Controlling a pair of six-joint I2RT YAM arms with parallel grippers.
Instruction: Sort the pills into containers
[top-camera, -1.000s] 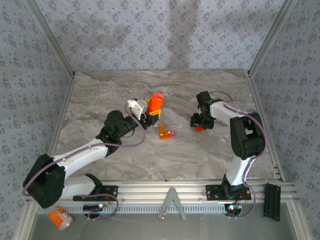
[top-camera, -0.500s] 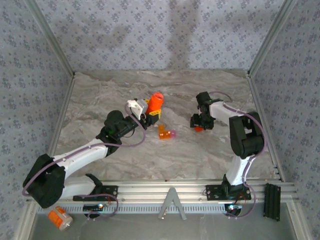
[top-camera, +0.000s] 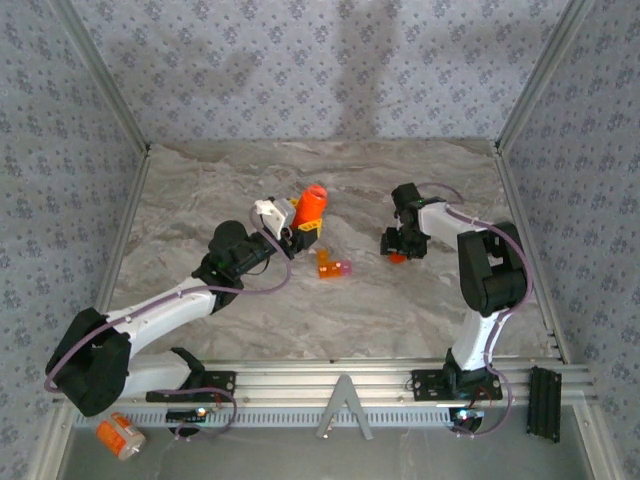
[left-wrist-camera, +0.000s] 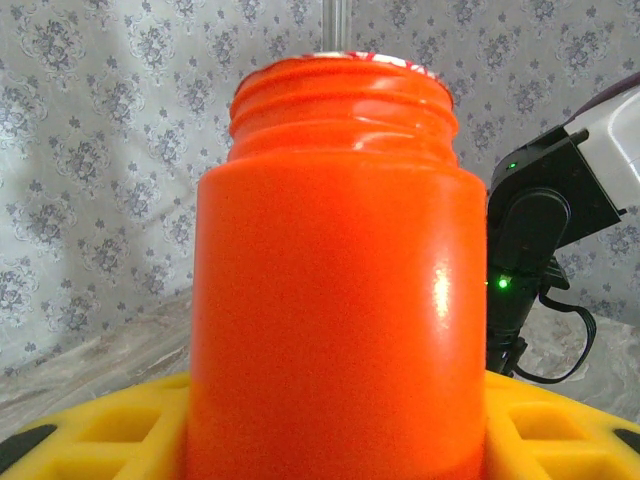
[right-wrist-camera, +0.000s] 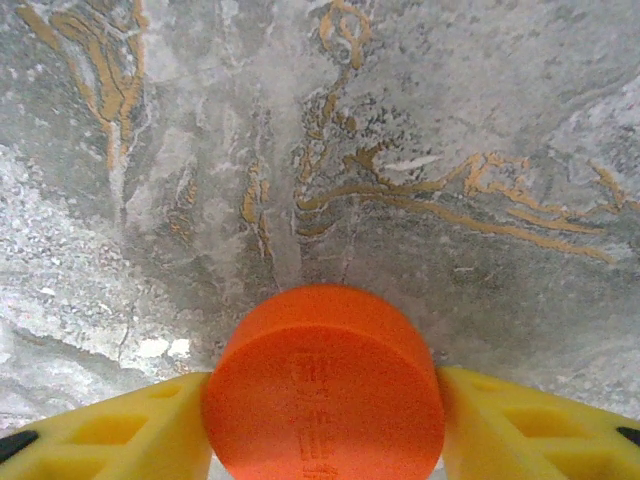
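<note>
An orange pill bottle (left-wrist-camera: 335, 250) with its cap off and its threaded neck bare stands upright between the yellow fingers (left-wrist-camera: 90, 430) of my left gripper (top-camera: 303, 228), which is shut on it left of the table's middle. The bottle (top-camera: 311, 203) tilts slightly in the top view. My right gripper (top-camera: 400, 250) points down at the marble; its yellow fingers (right-wrist-camera: 110, 430) press both sides of the orange cap (right-wrist-camera: 325, 385), which is close to the surface. A tiny orange box with a pink end (top-camera: 333, 267) lies between the two grippers. The pills are hidden.
The marble tabletop (top-camera: 400, 310) is walled by patterned panels at the back and sides. A clear bottle with an orange label (top-camera: 120, 435) lies outside the table, below the front rail at the left. The right arm (left-wrist-camera: 545, 220) stands to the right of the held bottle.
The right gripper's fingers have narrowed onto the orange cap. The left arm and its bottle have held still.
</note>
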